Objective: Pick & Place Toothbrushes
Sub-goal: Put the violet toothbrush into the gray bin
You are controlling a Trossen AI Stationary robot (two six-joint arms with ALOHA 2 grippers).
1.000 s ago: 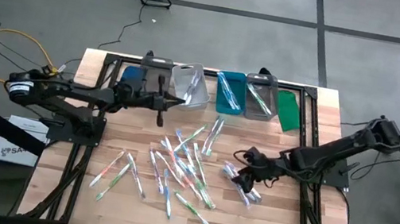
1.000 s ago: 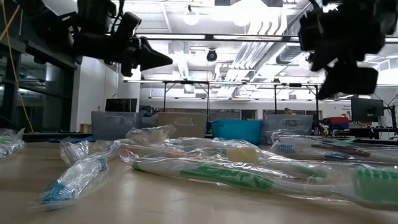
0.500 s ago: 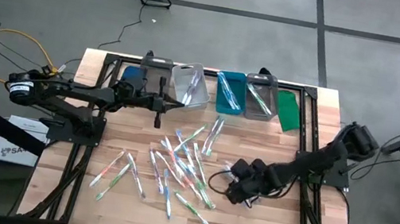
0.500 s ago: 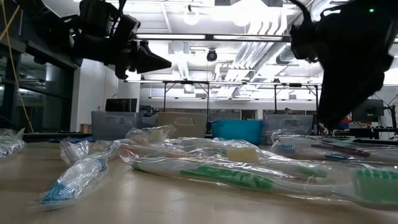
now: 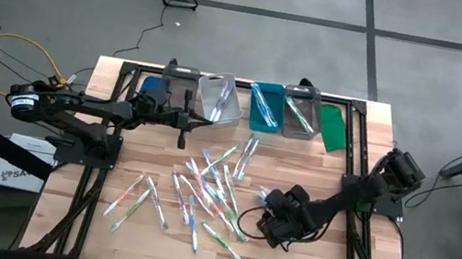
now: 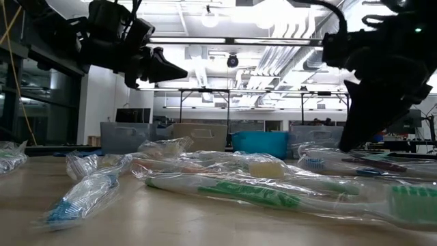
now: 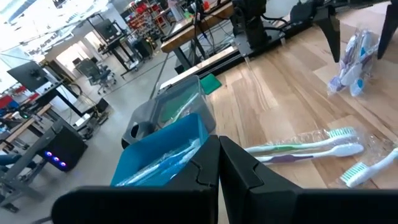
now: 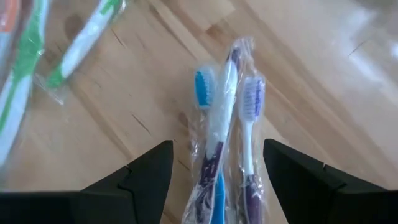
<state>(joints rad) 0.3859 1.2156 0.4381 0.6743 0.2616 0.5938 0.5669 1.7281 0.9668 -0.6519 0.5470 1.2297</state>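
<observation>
The only writing in sight is on a white sheet (image 5: 17,172) lying off the left edge of the counter (image 5: 140,236); its dark letters begin with "SA". No brand shows on any wrapper.

Since a second ago the right arm has lowered. Its right hand (image 5: 264,229) was then out near the counter's right side over a wrapped bundle; it is now lower over the same bundle, at the right fringe of the scattered toothbrushes (image 5: 208,186). The left hand (image 5: 203,119) has barely shifted and hangs above the counter just in front of the row of bins (image 5: 240,103) at the far edge.

The right hand is spread wide, holding nothing. In its wrist view a clear packet of toothbrushes (image 8: 225,134), with blue and purple bristles, lies flat on the wood directly between and just ahead of the two fingers (image 8: 142,176), touching neither. A green-handled one (image 8: 87,43) lies off to one side.

The left hand is pressed together with nothing between its fingers (image 7: 239,168). Ahead of it lie a wrapped pair (image 7: 305,143) on the counter and a blue bin (image 7: 165,152) with wrapped brushes inside.

The rest of the toothbrushes are strewn over the middle of the counter, and a few lie in the far bins.
</observation>
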